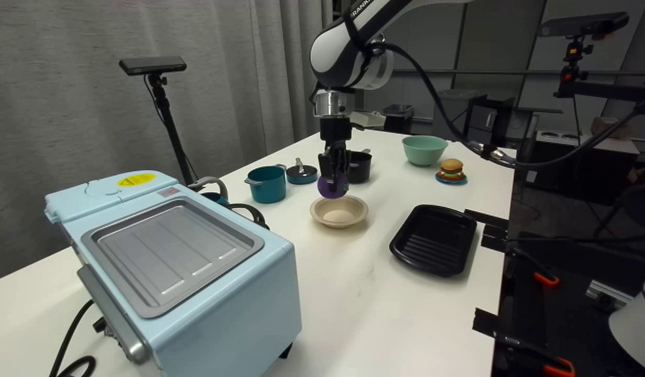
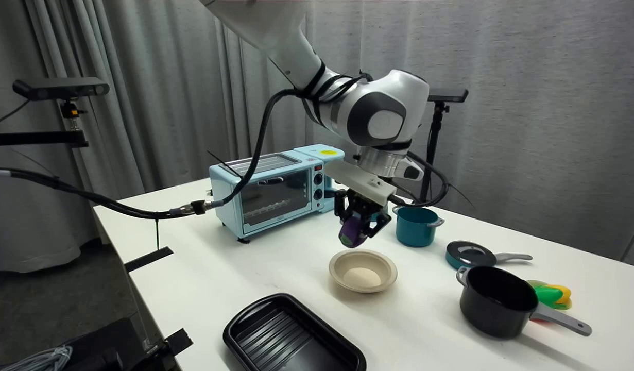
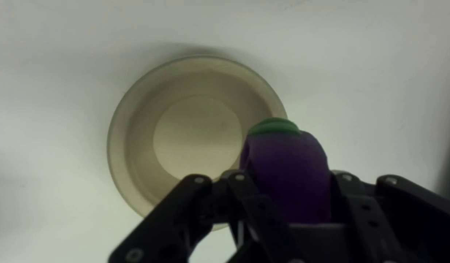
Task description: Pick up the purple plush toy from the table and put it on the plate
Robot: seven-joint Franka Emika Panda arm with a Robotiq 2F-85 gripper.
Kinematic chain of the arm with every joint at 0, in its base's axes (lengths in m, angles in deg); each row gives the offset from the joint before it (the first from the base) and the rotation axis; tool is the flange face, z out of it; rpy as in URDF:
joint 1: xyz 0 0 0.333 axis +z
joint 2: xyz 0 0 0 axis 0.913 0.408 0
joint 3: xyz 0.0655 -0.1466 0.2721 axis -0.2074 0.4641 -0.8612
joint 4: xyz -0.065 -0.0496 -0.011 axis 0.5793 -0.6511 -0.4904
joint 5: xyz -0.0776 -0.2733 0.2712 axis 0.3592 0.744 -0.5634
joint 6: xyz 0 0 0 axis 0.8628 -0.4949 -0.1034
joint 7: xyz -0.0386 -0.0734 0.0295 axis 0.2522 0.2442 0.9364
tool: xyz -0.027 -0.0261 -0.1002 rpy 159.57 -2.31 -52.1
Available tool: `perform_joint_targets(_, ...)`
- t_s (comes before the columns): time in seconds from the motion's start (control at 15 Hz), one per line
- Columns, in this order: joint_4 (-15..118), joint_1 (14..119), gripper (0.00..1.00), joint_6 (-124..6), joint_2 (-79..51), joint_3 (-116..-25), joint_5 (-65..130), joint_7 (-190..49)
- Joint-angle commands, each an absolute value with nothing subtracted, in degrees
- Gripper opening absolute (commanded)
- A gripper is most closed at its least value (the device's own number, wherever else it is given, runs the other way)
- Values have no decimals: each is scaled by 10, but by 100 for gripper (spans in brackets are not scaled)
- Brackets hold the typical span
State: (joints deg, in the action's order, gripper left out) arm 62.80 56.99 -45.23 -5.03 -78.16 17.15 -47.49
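The purple plush toy [image 2: 352, 231], dark purple with a green top, hangs in the air between the fingers of my gripper [image 2: 362, 224]. In the wrist view the toy [image 3: 288, 160] is pressed between both fingers of the gripper [image 3: 292, 179], with its green end pointing away from the palm. The plate [image 1: 338, 215], a round cream dish, sits on the white table [image 1: 353, 298] below the toy. In the wrist view the plate [image 3: 197, 138] is bare, and the toy overlaps its right rim. The toy [image 1: 342, 185] is above the plate in both exterior views, apart from it.
A black ridged tray [image 1: 433, 238] lies near the table edge. A light blue toaster oven [image 2: 232, 211] stands behind. A teal pot [image 2: 415, 229], a lidded teal pan [image 2: 470, 253] and a black pot [image 2: 494, 304] stand alongside. A green bowl [image 1: 425, 149] and burger toy [image 1: 451, 170] are farther off.
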Motion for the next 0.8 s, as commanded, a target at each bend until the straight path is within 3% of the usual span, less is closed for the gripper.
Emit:
perform_joint_targets(0.0,612,581,7,-436,-36,-772,185,-488)
perform_joint_targets(0.27,613,585,7,-439,-28,-772,192,-493)
perform_joint_targets(0.33,611,585,41,-436,-27,-771,192,-498)
perform_joint_targets(0.4,612,586,56,-437,-26,-771,193,-501)
perform_joint_targets(0.73,611,586,93,-438,-24,-771,194,-512)
